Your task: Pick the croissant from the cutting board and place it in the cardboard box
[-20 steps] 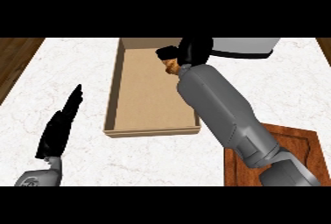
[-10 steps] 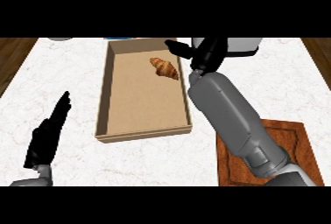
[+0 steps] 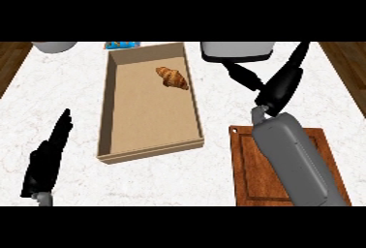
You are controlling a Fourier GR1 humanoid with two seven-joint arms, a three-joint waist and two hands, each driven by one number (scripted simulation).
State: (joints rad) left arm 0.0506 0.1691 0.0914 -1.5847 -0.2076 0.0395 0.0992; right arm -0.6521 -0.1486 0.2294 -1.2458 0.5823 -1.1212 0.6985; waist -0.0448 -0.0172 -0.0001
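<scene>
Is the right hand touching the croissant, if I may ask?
Apart: the head view shows the croissant inside the cardboard box, the right hand well outside its right wall.

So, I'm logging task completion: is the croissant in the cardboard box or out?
In. The croissant lies inside the cardboard box, near its far end, clear of the right robot hand.

Matt cardboard box (image 3: 146, 121); wood-grain cutting board (image 3: 249, 174) (slightly glossy); marbled counter (image 3: 64, 82).

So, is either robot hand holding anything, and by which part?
Nothing is held. The croissant lies in the cardboard box; the right robot hand is open, clear of it, and the left robot hand rests open.
</scene>
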